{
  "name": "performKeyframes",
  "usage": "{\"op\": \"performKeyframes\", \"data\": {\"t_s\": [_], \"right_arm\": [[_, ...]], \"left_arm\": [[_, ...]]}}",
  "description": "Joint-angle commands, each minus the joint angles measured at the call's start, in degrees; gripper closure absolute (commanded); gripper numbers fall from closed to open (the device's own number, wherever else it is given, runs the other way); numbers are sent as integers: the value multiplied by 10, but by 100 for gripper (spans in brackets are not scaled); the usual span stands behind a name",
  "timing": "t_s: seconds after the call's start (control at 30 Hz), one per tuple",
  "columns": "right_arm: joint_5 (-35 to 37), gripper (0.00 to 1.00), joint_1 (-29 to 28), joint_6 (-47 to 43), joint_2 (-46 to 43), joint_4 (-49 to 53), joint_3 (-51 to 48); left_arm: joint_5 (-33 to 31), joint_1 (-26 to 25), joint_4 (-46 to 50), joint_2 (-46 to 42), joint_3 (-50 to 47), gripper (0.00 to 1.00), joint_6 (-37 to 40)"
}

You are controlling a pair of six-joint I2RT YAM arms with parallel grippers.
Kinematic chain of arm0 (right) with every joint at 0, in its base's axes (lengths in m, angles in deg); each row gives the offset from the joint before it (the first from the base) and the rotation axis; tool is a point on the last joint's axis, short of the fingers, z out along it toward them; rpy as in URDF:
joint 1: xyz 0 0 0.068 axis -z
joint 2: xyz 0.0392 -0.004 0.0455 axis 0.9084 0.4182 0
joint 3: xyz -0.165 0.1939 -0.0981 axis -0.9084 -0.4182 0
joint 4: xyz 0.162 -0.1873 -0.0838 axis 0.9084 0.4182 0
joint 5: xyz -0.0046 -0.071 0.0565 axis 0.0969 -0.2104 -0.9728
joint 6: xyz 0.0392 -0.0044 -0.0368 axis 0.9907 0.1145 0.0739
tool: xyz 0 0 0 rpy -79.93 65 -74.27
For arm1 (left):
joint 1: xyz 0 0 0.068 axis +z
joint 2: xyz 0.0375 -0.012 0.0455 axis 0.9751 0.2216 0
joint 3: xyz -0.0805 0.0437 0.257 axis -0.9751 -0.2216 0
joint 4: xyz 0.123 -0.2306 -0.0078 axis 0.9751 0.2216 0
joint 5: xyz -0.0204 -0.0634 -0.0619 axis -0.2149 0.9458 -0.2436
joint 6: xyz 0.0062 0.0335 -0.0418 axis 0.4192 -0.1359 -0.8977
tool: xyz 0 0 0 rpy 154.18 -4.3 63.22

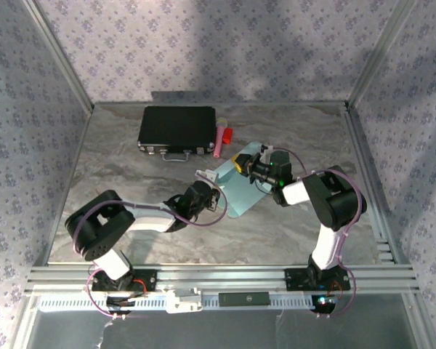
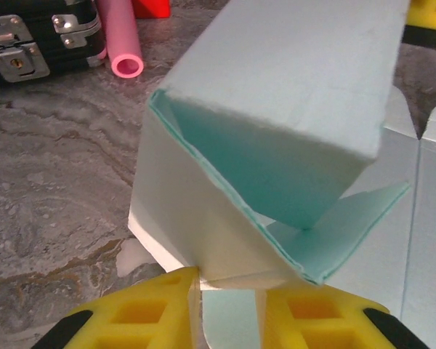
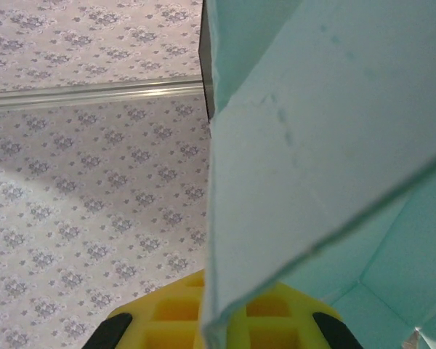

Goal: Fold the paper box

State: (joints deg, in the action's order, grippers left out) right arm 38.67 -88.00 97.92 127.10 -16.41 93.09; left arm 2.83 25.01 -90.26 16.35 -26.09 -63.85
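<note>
Where the yellow fingers [image 2: 123, 320] of the left claw [image 2: 229, 316] met the card, a narrow gap stood between them. The lower edge of a pale flap of the paper box [image 2: 276, 94] sat right at that gap; could not tell whether it was pinched or just resting there. Above the claw the box was partly formed: one panel rose tilted, a darker teal inside face showed under it, and a creased flap ran down to a point just right of the claw. More flat card with cut tabs lay at the right of that wrist view.

Right claw [image 3: 218, 316] was closed, clamped on a thin panel of the same box. The card edge ran down across its yellow finger [image 3: 167, 313], and the panel rose up and to the right, fold lines visible.

From the top camera the box lay near the middle of the grey marbled worktop [image 1: 261, 236], slightly right of centre, between the two claws. Left claw was at its left corner, right claw at its far right corner.

Black case [image 1: 176, 128] with metal latches and a handle lay well apart at the far side, left of the box. Pink tube [image 1: 219, 142] lay just beside the case's right end. Red block [image 1: 228, 133] was touching or just beside the tube, could not tell which. Purple-flowered walls [image 1: 203, 43] stood around the worktop.
</note>
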Motion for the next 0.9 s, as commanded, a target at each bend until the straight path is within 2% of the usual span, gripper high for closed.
{"op": "performKeyframes", "data": {"t_s": [0.0, 0.13, 0.37, 0.43, 0.53, 0.87], "right_arm": [[6, 100, -13, 6, 3, 21, -3], [15, 100, -21, 5, 0, 54, 8], [33, 100, -24, -15, 6, 111, 36], [42, 100, -30, -27, 18, 93, 43], [48, 100, -34, -29, 43, 42, 46], [65, 100, -48, -20, 88, -7, 65]], "left_arm": [[-45, 1, -28, 7, 24, 70, -16], [-63, 2, -34, 2, 19, 68, -24], [-6, 20, -41, -25, -10, 66, -35], [46, 52, -38, -30, -19, 64, -56], [78, 75, -25, -38, -23, 64, -54], [86, 96, -17, -39, -21, 64, -44]]}}
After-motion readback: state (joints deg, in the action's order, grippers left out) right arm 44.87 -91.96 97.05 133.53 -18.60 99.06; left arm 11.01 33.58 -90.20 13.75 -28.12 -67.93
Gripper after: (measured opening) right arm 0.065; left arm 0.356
